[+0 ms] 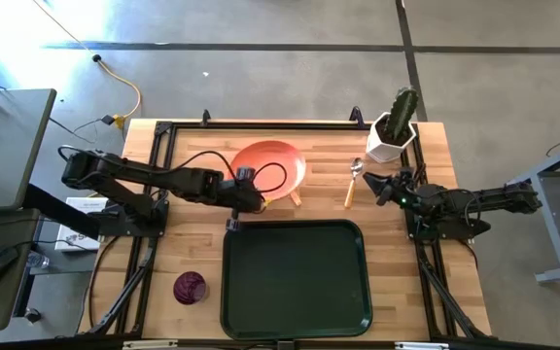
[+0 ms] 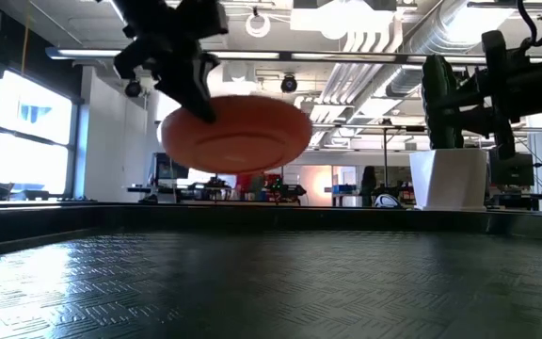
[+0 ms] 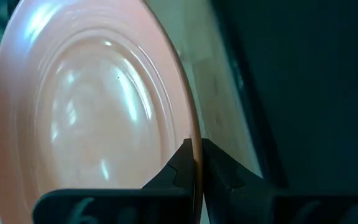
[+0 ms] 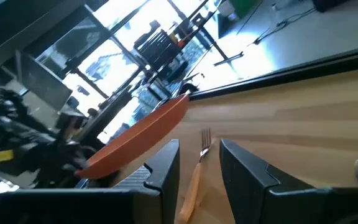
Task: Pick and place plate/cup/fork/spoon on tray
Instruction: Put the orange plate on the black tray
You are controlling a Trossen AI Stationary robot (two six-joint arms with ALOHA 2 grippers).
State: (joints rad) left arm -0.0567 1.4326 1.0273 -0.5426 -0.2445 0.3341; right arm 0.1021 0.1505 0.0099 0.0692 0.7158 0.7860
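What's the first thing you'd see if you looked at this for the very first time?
The orange-red plate stands out: the left gripper pinches its rim and holds it tilted up off the table, just beyond the empty green tray. On the other side, the right gripper waits open by the spoon, next to a cactus pot.

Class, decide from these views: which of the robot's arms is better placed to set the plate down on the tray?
Left. The left gripper already pinches the plate by its rim, lifted beside the tray. The right gripper is open near the spoon.
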